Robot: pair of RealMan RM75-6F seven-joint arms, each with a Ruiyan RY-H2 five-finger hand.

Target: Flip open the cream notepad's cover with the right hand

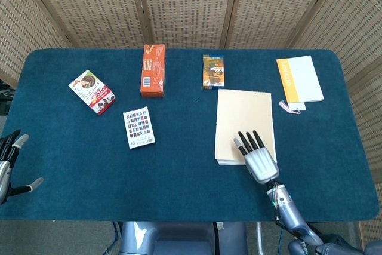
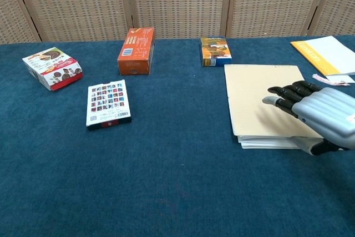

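Table point(image 1: 179, 171): dark blue cloth top, rounded corners, backed by woven wicker screen panels point(image 1: 185, 4).

Cream rectangular notepad point(image 1: 245, 120): right of centre, cover plain cream, stacked page edges showing at its near end in the chest view; its far corner lies just beside a small orange-and-blue snack box point(image 1: 213, 72).

Right hand point(image 1: 258, 158): palm down on the notepad's near end, fingers point(image 2: 288, 94) extended and slightly apart, holding nothing.

Left hand point(image 1: 9, 165): at the table's near left edge, fingers apart, empty.

Open cloth lies between the notepad and a patterned card pack point(image 1: 139, 127). Far right: white booklet with orange spine point(image 1: 299, 79).
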